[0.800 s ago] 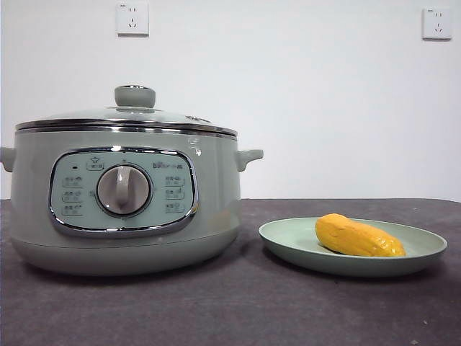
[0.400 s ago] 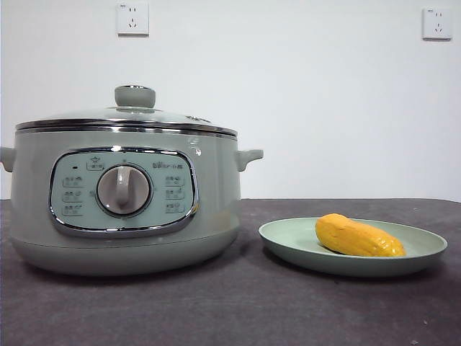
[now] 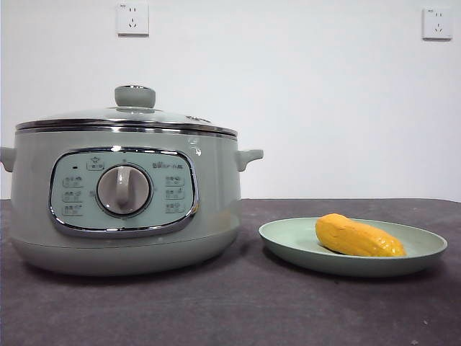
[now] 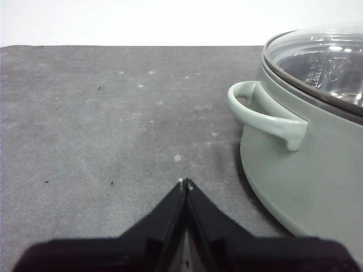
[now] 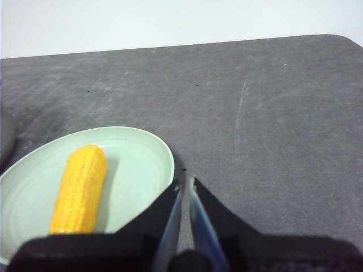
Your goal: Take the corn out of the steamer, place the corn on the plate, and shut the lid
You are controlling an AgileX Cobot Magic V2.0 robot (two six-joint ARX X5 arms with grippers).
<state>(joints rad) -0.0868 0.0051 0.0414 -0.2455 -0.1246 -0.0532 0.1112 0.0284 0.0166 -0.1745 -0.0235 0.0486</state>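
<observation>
A dark grey table (image 3: 238, 310) runs back to a plain white wall with two power sockets (image 3: 132, 18) high up. Nearest on the right of the front view sits the plate (image 3: 288, 241), a shallow pale green dish, and the corn (image 3: 358, 237) lies on its side in it, one tapered end pointing toward the steamer. To the left, a little further back and standing apart from the plate, is the steamer (image 3: 216, 194), a broad sage-green pot with a chrome-framed button panel (image 3: 72, 189) and a silver dial (image 3: 124, 189) in the middle of it. The lid (image 3: 94, 115) rests flat on the pot's chrome rim, its green knob (image 3: 135, 96) upright on top.

The left gripper (image 4: 185, 183) hangs low over bare table beside the steamer's side handle (image 4: 264, 116), touching nothing, its two black jaws pressed together at the tips. The right gripper (image 5: 184, 182) hovers just past the plate's rim, near the corn but not touching it; its jaws stand almost together with only a thin slit between them and nothing held.
</observation>
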